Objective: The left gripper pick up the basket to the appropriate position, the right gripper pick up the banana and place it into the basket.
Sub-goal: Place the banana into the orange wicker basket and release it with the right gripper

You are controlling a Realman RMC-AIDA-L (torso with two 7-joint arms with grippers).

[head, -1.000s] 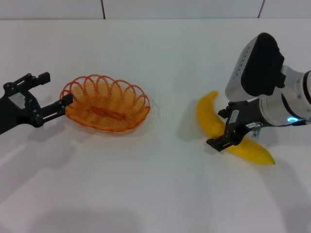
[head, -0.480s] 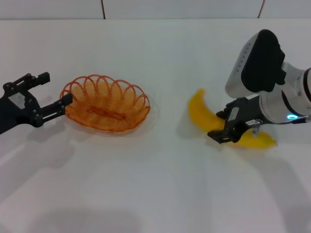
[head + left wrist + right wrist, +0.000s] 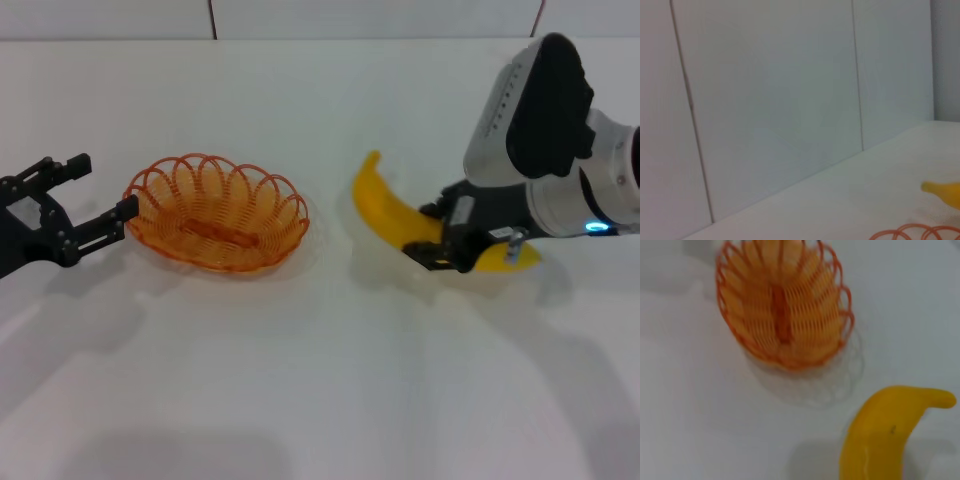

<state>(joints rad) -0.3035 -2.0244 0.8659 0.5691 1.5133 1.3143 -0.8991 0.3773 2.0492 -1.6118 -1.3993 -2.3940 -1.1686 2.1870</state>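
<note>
Currently we log: right gripper [image 3: 437, 238] clamped on banana [image 3: 385, 214], held w/ a shadow under it, right of basket [image 3: 217, 213]. Left gripper [image 3: 100, 193] spread wide at basket's left rim, gripping nothing. Basket sits on table [image 3: 300, 380].

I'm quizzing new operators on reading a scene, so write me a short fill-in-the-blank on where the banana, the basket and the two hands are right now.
1. The right hand is shut on the ____.
2. The orange wire basket holds ____; it is empty.
3. The banana lies on the basket's ____ side in the head view.
4. The open left hand has one finger at the basket's ____.

Missing words: banana; nothing; right; rim
</note>
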